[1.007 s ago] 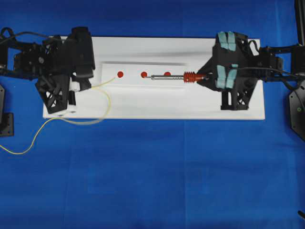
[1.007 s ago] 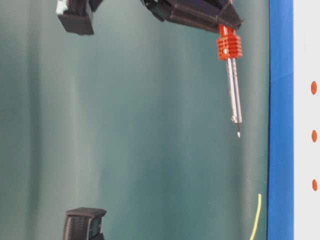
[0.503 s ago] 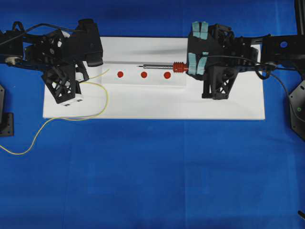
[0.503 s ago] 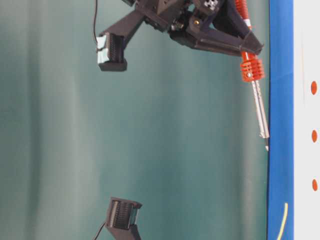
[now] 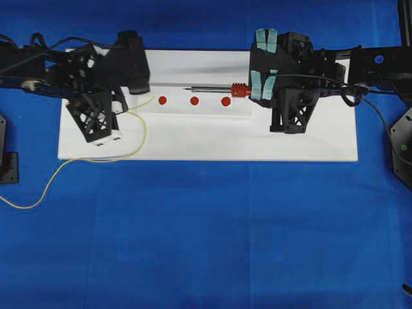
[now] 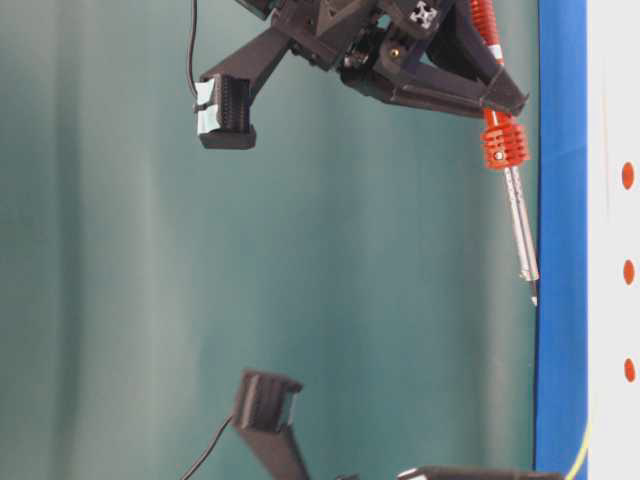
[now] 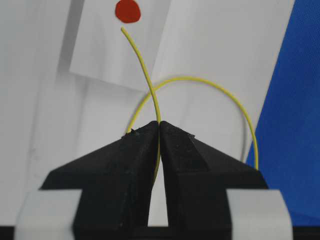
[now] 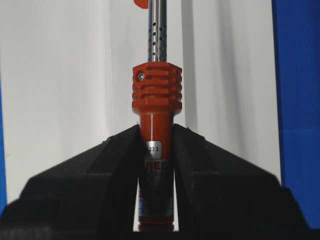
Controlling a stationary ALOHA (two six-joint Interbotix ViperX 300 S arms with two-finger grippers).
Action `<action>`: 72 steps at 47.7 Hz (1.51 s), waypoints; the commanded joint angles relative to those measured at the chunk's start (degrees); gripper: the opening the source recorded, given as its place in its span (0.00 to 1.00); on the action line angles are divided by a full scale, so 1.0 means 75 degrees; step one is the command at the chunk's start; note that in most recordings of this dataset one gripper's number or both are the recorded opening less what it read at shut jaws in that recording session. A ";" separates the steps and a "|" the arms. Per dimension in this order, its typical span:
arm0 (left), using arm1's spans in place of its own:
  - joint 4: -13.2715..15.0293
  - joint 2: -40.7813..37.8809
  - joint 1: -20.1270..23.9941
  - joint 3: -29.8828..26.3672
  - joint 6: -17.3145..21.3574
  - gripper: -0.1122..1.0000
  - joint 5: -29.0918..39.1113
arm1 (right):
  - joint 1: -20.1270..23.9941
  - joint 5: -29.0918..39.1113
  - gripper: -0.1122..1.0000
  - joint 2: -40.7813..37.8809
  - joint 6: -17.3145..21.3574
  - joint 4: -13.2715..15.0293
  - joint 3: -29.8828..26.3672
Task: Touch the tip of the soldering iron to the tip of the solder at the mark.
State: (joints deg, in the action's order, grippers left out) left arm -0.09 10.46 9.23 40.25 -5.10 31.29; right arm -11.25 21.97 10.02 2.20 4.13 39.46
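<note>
The soldering iron (image 5: 215,89) is clenched in the right gripper (image 8: 156,145), held above the white board (image 5: 309,148) behind the red marks. The solder (image 7: 145,75) is pinched by the left gripper (image 7: 159,125). The springy wire could be pushed off the mark (image 7: 127,11).

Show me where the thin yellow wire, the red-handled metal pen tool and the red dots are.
thin yellow solder wire (image 7: 141,65), left wrist view, its free end above the jaws.
red-handled soldering iron (image 8: 156,95), right wrist view, its ribbed collar.
red dots (image 5: 194,101), overhead view, the middle one of three.
</note>
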 commanded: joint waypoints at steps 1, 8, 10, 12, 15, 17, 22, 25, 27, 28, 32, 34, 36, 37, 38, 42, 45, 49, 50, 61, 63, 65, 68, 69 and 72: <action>-0.0012 -0.0129 0.0000 -0.0270 0.0035 0.11 -0.0047 | -0.0035 -0.0035 0.15 0.0023 0.0012 0.0012 -0.0188; -0.0012 -0.0387 0.0000 -0.0398 0.0035 0.11 -0.0047 | -0.0035 -0.0047 0.16 -0.0047 0.0012 0.0023 -0.0176; -0.0012 -0.0422 0.0000 -0.0410 0.0035 0.11 -0.0047 | -0.0035 -0.0047 0.16 -0.0059 0.0012 0.0023 -0.0188; -0.0023 -0.0445 -0.0012 -0.0422 0.0035 0.11 -0.0047 | -0.0035 -0.0047 0.16 -0.0082 0.0023 0.0023 -0.0188; -0.0012 -0.0480 -0.0012 -0.0410 0.0023 0.11 -0.0047 | -0.0035 -0.0070 0.16 -0.0117 0.0012 0.0023 -0.0188; -0.0012 -0.0480 -0.0012 -0.0398 0.0023 0.11 -0.0047 | -0.0035 -0.0070 0.16 -0.0152 0.0012 0.0023 -0.0199; -0.0012 -0.0480 -0.0047 -0.0410 0.0035 0.11 -0.0047 | -0.0047 -0.0070 0.15 -0.0246 0.0012 0.0023 -0.0223; -0.0023 -0.0480 -0.0047 -0.0398 0.0035 0.11 -0.0047 | -0.0047 -0.0070 0.16 -0.0281 0.0012 0.0023 -0.0258; -0.0012 -0.0480 -0.0059 -0.0375 0.0035 0.11 -0.0047 | -0.0059 -0.0070 0.16 -0.0316 0.0012 0.0012 -0.0293; -0.0012 -0.0480 -0.0059 -0.0375 0.0035 0.11 -0.0047 | -0.0047 -0.0070 0.16 -0.0328 0.0012 0.0012 -0.0305; -0.0023 -0.0480 -0.0059 -0.0375 0.0035 0.11 -0.0047 | -0.0047 -0.0070 0.16 -0.0434 0.0012 0.0023 -0.0410; -0.0012 -0.0480 -0.0059 -0.0375 0.0035 0.11 -0.0047 | -0.0047 -0.0082 0.16 -0.0504 0.0012 0.0023 -0.0469; -0.0023 -0.0480 -0.0059 -0.0375 0.0035 0.11 -0.0047 | -0.0047 -0.0070 0.16 -0.0574 0.0012 0.0023 -0.0539; -0.0023 -0.0480 -0.0059 -0.0375 0.0035 0.11 -0.0047 | -0.0047 -0.0047 0.16 -0.0621 0.0012 0.0023 -0.0586; -0.0023 -0.0480 -0.0047 -0.0375 0.0035 0.11 -0.0047 | -0.0059 -0.0047 0.15 -0.0668 0.0012 0.0023 -0.0621; -0.0012 -0.0480 -0.0059 -0.0375 0.0035 0.11 -0.0047 | -0.0047 -0.0035 0.15 -0.0891 0.0000 0.0023 -0.0809; -0.0012 -0.0480 -0.0059 -0.0375 0.0035 0.11 -0.0047 | -0.0047 -0.0035 0.16 -0.1043 0.0000 0.0023 -0.0914; -0.0012 -0.0480 -0.0059 -0.0375 0.0035 0.11 -0.0070 | -0.0047 -0.0035 0.15 -0.1219 -0.0012 0.0023 -0.1020; -0.0012 -0.0480 -0.0059 -0.0363 0.0023 0.11 -0.0070 | -0.0047 -0.0035 0.16 -0.1254 -0.0012 0.0023 -0.1055; -0.0023 -0.0480 -0.0059 -0.0363 0.0023 0.11 -0.0141 | 0.0012 -0.0047 0.15 -0.1535 -0.0023 0.0023 -0.1266; -0.0012 -0.0492 -0.0059 -0.0363 0.0035 0.11 -0.0164 | 0.0023 -0.0047 0.15 -0.1570 -0.0035 0.0023 -0.1277; -0.0012 -0.0492 -0.0047 -0.0363 0.0035 0.11 -0.0176 | 0.0047 -0.0059 0.16 -0.1605 -0.0035 0.0023 -0.1301; -0.0012 -0.0492 -0.0047 -0.0363 0.0035 0.11 -0.0188 | 0.0082 -0.0070 0.16 -0.1652 -0.0047 0.0023 -0.1301; -0.0012 -0.0492 -0.0059 -0.0363 0.0035 0.11 -0.0188 | 0.0094 -0.0070 0.16 -0.1664 -0.0047 0.0023 -0.1313; -0.0012 -0.0492 -0.0047 -0.0352 0.0035 0.11 -0.0188 | 0.0105 -0.0070 0.16 -0.1699 -0.0047 0.0023 -0.1301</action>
State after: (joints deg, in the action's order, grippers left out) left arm -0.09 6.24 8.88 38.32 -4.92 30.23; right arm -10.81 21.88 -3.25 1.93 4.22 31.20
